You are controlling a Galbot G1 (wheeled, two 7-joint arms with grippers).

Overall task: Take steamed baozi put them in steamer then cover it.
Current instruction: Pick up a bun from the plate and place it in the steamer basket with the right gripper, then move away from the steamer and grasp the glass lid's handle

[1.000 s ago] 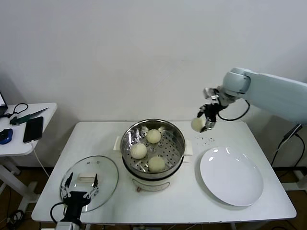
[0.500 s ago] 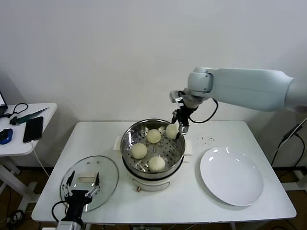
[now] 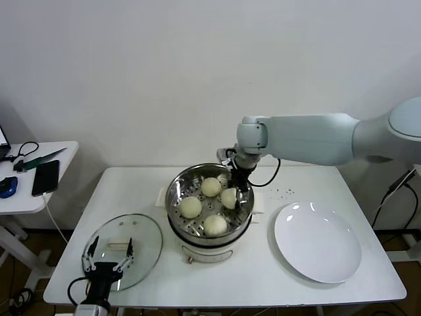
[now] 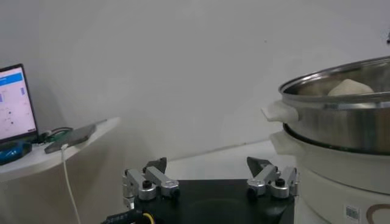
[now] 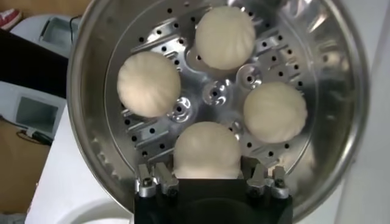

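The steamer [image 3: 176,192] stands mid-table with its perforated tray showing. Three baozi lie loose on the tray [image 3: 210,187] [image 3: 191,207] [image 3: 214,225]. My right gripper [image 3: 231,195] is down inside the steamer at its right side, shut on the fourth baozi [image 3: 229,197], which rests on or just above the tray. The right wrist view shows that baozi [image 5: 207,151] between the fingers and the other three beyond it. The glass cover [image 3: 143,238] lies flat at the front left. My left gripper [image 3: 107,255] is open above the cover's near edge.
A white plate [image 3: 318,242] lies bare at the right of the table. A side table at the far left holds a phone [image 3: 45,178] and cables. In the left wrist view the steamer's wall [image 4: 341,122] rises at one side.
My right arm carried the baozi from right of the steamer leftward over its rim and down onto the tray. The left gripper has barely moved.
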